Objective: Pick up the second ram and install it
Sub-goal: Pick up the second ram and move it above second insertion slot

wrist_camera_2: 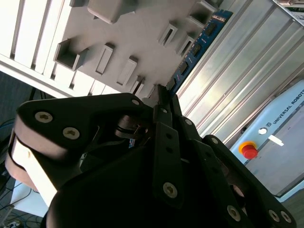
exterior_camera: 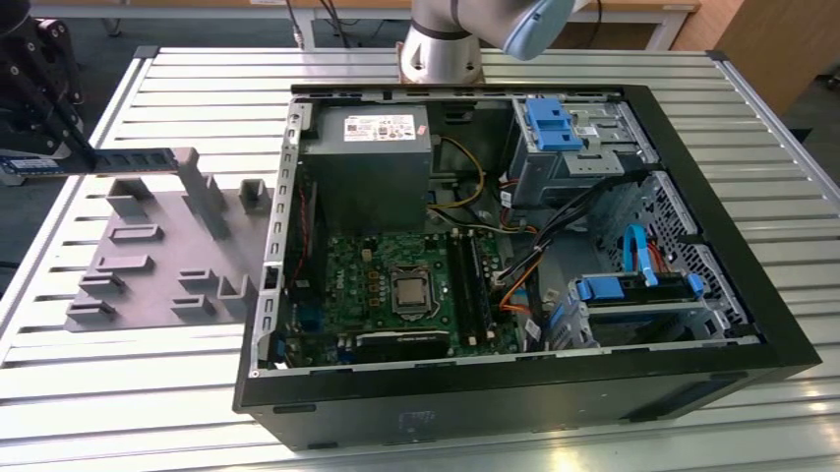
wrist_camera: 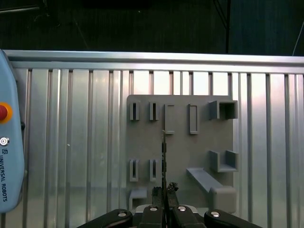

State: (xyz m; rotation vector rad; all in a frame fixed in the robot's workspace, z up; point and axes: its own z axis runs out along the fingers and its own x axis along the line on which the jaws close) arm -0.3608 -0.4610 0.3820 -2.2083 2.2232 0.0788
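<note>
Hand (wrist_camera: 164, 189) clamps the second ram (wrist_camera_2: 202, 40), a thin blue board lined with black chips.

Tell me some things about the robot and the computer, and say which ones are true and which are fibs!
1. The pincer is shut on the second ram. True.
2. The computer case has its side closed up. False: it lies open, and the green motherboard shows inside.
3. The grey fixture lies on the slatted table, to the exterior view's left of the case. True.
4. The second ram is plugged into the motherboard. False: it is in the pincer, over by the grey fixture, outside the case.
</note>
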